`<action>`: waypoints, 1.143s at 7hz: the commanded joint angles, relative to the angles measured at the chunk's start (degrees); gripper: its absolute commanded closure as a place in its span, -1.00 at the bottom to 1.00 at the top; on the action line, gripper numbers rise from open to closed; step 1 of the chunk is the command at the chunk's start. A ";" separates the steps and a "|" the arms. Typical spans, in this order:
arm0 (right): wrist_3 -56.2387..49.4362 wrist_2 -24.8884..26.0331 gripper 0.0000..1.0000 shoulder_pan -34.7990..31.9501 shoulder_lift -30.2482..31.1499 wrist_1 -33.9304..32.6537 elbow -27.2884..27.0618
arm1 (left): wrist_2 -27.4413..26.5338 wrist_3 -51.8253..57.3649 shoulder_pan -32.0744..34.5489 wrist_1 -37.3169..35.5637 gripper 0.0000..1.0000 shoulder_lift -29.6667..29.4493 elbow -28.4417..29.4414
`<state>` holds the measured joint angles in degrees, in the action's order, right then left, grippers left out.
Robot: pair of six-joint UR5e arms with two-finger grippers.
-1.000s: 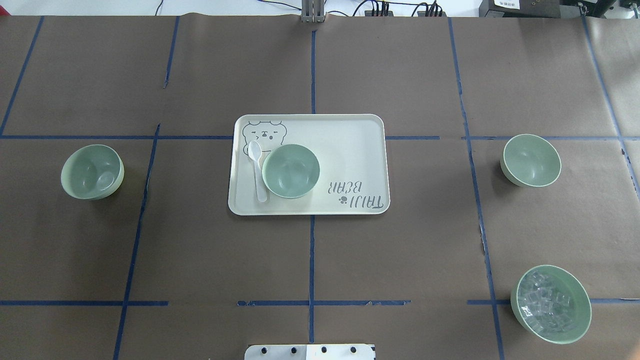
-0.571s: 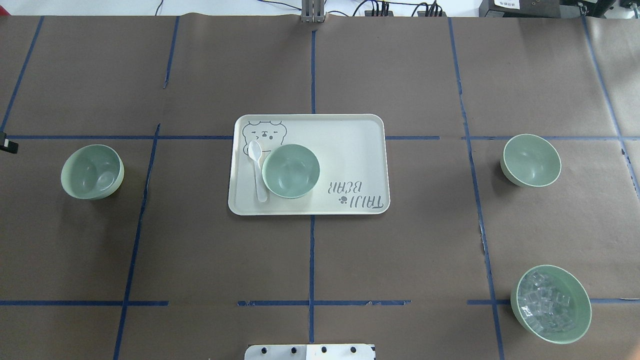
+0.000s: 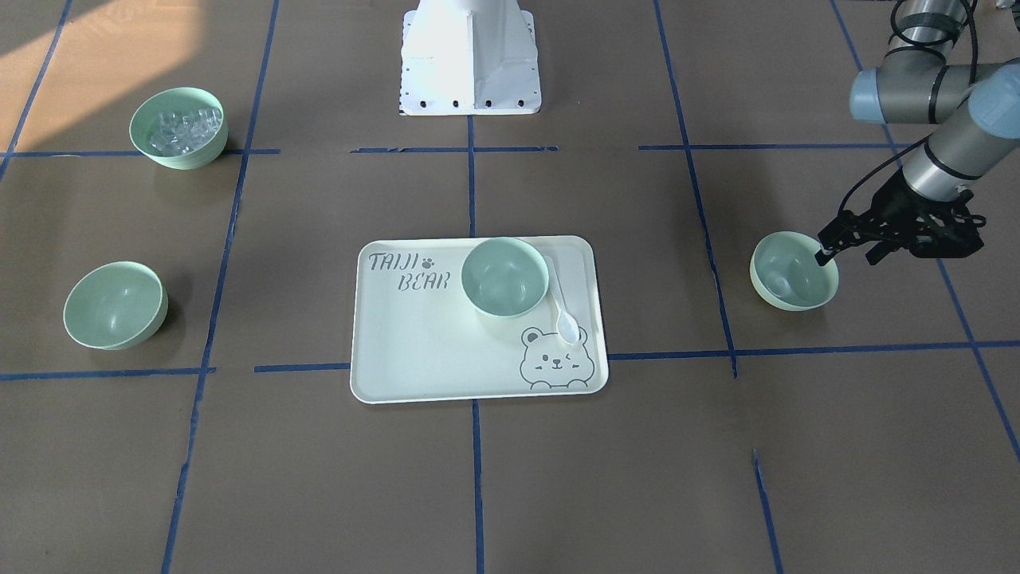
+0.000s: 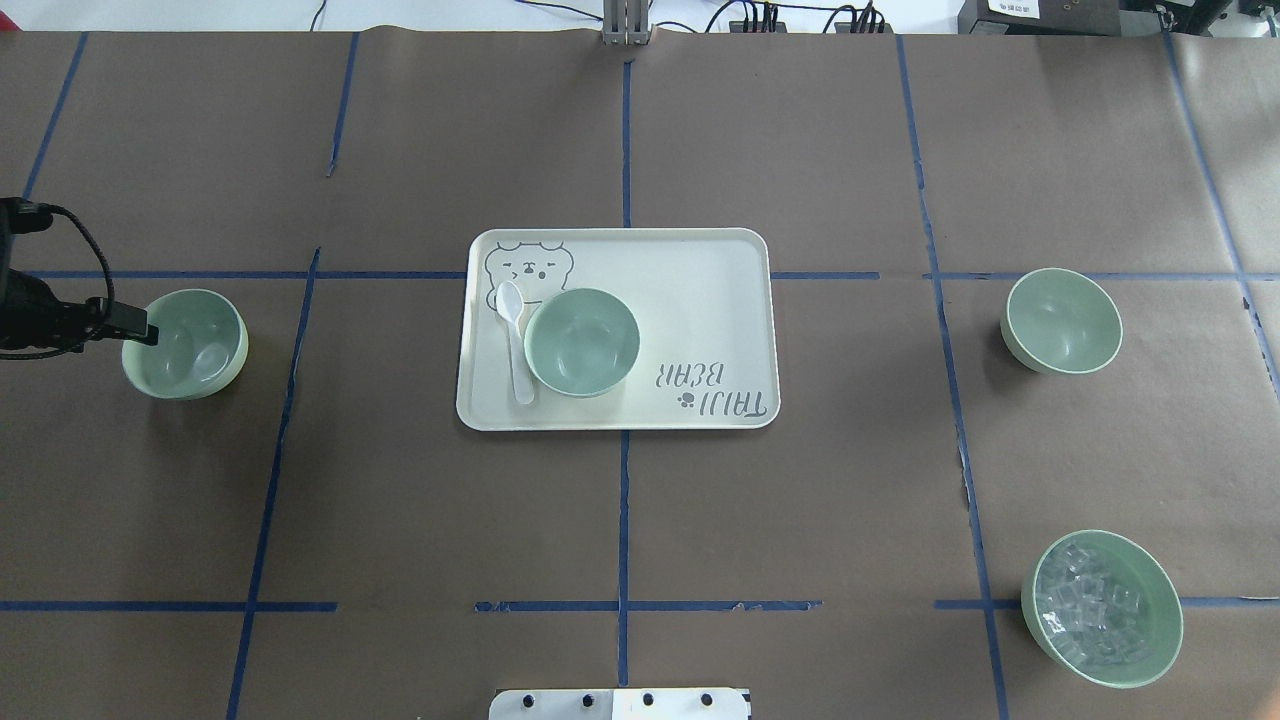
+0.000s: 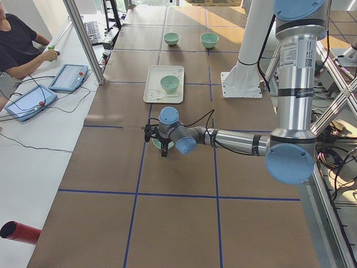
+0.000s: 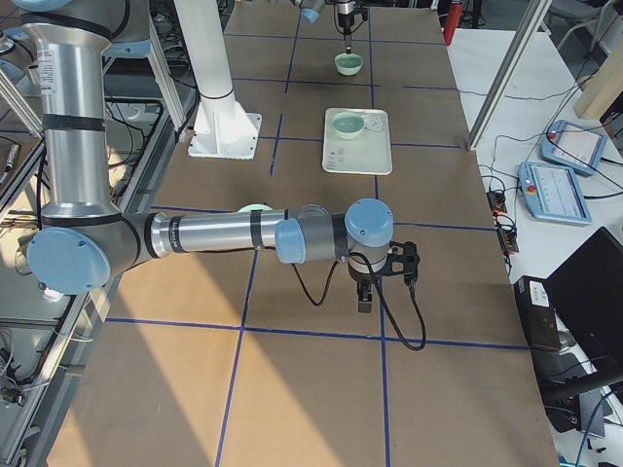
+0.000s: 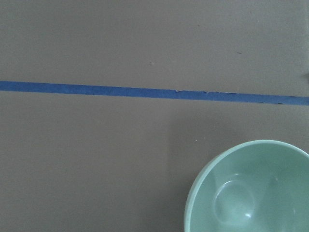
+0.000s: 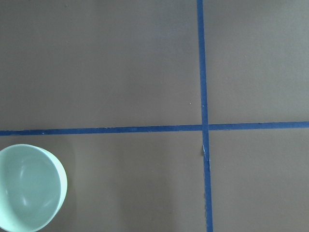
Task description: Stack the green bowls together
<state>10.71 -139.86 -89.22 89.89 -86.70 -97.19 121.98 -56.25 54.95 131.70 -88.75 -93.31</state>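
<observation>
Green bowls: three plain ones, all apart, none nested.
Left bowl [image 4: 185,343]: mid-left of the overhead, on the bench [image 4: 800,520].
Tray bowl [image 4: 582,342]: centre, on the tray [image 4: 700,300], just beside a white spoon [image 4: 515,345].
Right bowl [image 4: 1062,320]: mid-right, on the bench.
Not ours: cube bowl [image 4: 1102,608], lower right of the overhead, full of clear cubes.
Change: a second ago the overhead shows no arm, then only a tip at its left edge. Now the left arm [image 3: 944,155] reaches in as far as the left bowl's rim.
Meaning: first pick is starting, by my read. No stacking done yet.
Left jaws: apart and holding nothing. Front view has one finger [image 3: 829,247] over the bowl's inside and the other outside the wall, so they straddle the rim. Contact: cannot tell.
Right jaws: seen only from the bench end, so cannot tell whether they are apart or closed. Right arm [image 6: 214,233] hangs over bare bench.
</observation>
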 commanded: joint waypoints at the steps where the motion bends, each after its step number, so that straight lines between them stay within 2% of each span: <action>1: 4.38 -0.24 -1.00 2.46 -0.15 0.47 -1.59 | -1.74 -2.37 -1.86 0.40 -0.58 -0.72 1.02; 3: 8.09 -0.41 -1.00 3.61 -0.33 0.65 -4.84 | -1.74 -2.02 -1.95 0.49 -0.23 -0.72 1.11; 4: 8.19 -0.85 -0.99 4.49 -0.42 0.65 -5.28 | -1.83 -1.93 -2.03 0.40 -0.17 -0.63 1.29; 5: 8.36 -1.20 -0.99 5.63 -0.68 0.65 -5.37 | -1.83 -2.02 -2.04 0.40 0.09 -0.63 1.64; 6: 14.72 -1.03 -0.99 7.90 -1.46 0.91 -6.25 | -1.74 -1.93 -2.04 0.40 0.45 -0.63 1.55; 7: 19.65 -0.86 -1.00 10.10 -2.43 0.91 -7.99 | -1.74 -1.84 -2.04 0.40 0.99 -0.63 1.46; 8: 20.48 -0.77 -1.00 11.16 -2.52 0.91 -8.71 | -1.74 -1.84 -1.95 0.40 1.00 -0.55 1.29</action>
<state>28.27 -140.75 -79.87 87.84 -85.81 -104.68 120.22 -58.13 52.92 132.10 -89.36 -91.87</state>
